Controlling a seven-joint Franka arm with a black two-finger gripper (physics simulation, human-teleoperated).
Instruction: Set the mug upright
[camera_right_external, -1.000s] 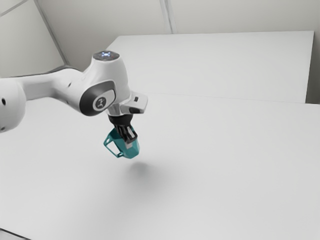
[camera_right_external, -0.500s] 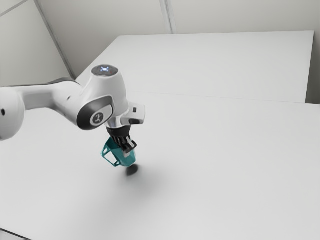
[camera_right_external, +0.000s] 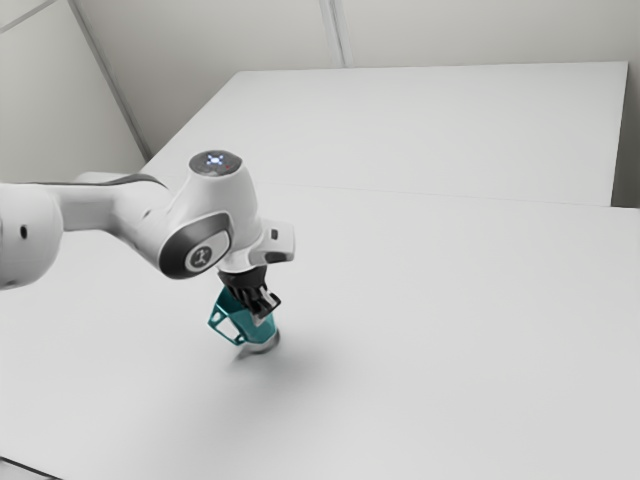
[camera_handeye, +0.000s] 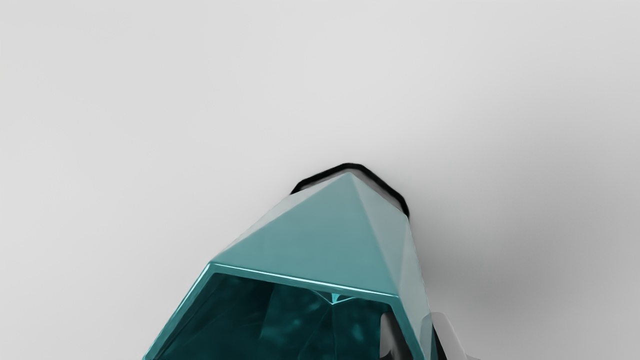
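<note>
Down came the black two-finger gripper (camera_right_external: 267, 309), pinching the glassy, faceted teal mug (camera_right_external: 258, 331) by its wall, long axis aslant, base lowest, at the smooth white table (camera_right_external: 450, 340), well in from the far edge.

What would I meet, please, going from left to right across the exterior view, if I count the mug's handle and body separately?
The arm's rounded white link → the mug's handle → the mug's teal body.
</note>
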